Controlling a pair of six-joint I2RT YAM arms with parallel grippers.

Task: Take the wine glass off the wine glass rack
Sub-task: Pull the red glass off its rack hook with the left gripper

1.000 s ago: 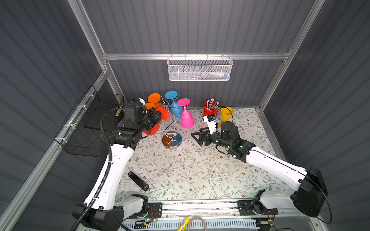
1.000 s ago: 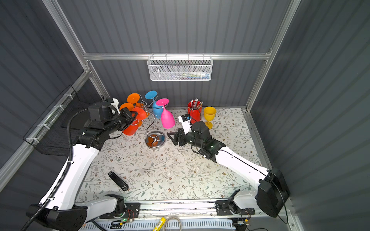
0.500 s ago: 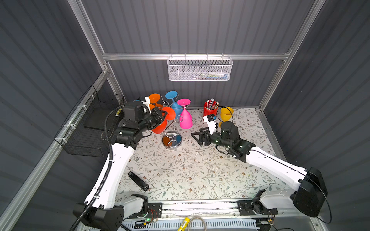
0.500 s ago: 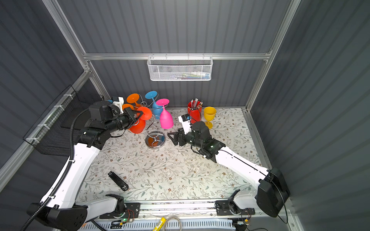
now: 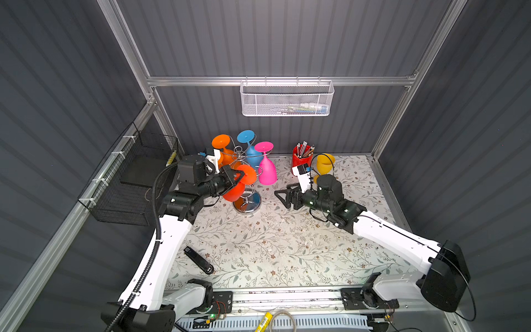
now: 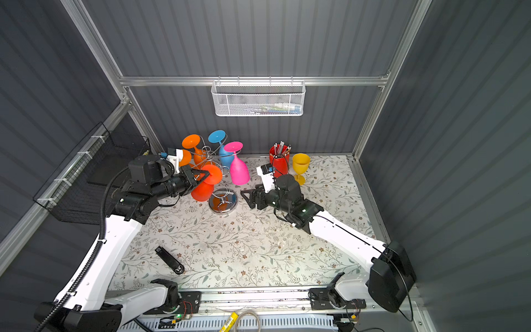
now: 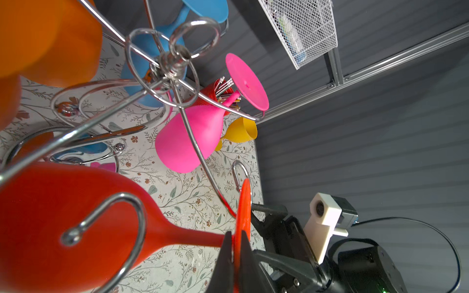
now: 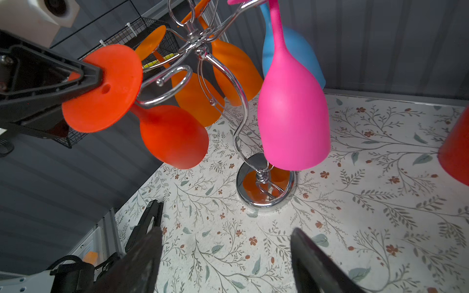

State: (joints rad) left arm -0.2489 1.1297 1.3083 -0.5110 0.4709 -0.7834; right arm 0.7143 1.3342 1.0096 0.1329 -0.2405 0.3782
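**Wine glass point(image 5: 234, 192) clamped by its foot at the wine glass rack point(image 6: 223, 201)**

The left jaws are closed flat on the rim of the foot disc. The glass is matte, opaque red-orange and is tilted, bowl lowest. Its stem lies at the curled end of a scroll arm, left of the mirror base. A pink glass point(image 5: 266, 172) hangs just beside it. The right jaws are held wide apart and empty, near the base but clear of it. Bare desk point(image 5: 273, 244) is left in front of the rack, between both arms. The left edge is lined by a black wire basket point(image 5: 129, 184).
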